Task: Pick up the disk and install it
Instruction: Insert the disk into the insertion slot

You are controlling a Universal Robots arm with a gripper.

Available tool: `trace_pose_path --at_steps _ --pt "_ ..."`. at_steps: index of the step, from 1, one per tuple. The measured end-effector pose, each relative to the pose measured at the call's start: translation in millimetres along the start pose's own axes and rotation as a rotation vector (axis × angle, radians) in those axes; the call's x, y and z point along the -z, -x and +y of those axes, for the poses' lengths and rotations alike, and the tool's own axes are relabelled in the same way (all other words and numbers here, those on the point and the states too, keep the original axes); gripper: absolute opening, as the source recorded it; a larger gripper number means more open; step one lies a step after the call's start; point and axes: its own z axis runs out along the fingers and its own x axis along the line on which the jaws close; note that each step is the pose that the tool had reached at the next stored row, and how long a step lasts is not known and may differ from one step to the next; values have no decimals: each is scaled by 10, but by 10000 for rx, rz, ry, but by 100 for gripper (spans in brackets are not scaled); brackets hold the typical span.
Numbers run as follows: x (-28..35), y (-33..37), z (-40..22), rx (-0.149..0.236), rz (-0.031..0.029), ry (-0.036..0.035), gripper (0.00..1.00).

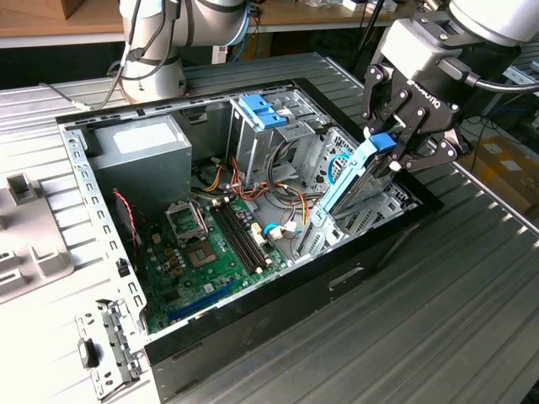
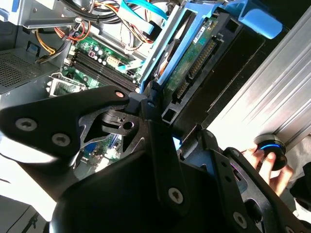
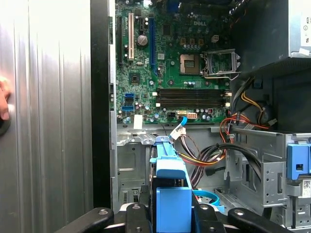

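1. Pick-up is done: the gripper (image 1: 394,151) is clamped on the disk (image 1: 354,181) by its blue end tab.
2. Installing is unfinished: the disk stands tilted, lower end in the drive cage (image 1: 370,210) at the computer case (image 1: 278,311) edge.

A ribbed metal table (image 1: 472,286) fills the foreground — behind it a wooden shelf (image 1: 50,18), right a cardboard box (image 1: 505,160).

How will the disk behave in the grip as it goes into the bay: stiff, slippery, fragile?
Likely stiff: the disk holds a straight line while tilted in the gripper. Its blue end tab is smooth plastic, so it may slip or flex slightly. The circuit board exposed in the second wrist view suggests it is fragile.
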Motion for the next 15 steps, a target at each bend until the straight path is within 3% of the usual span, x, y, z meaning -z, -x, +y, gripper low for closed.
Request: trace_pose_path --at_steps 5,8,15 --pt "-1 0 0 0 1 1 38" --pt "-2 0 0 0 -1 0 50" --pt "-2 0 0 0 0 0 49"
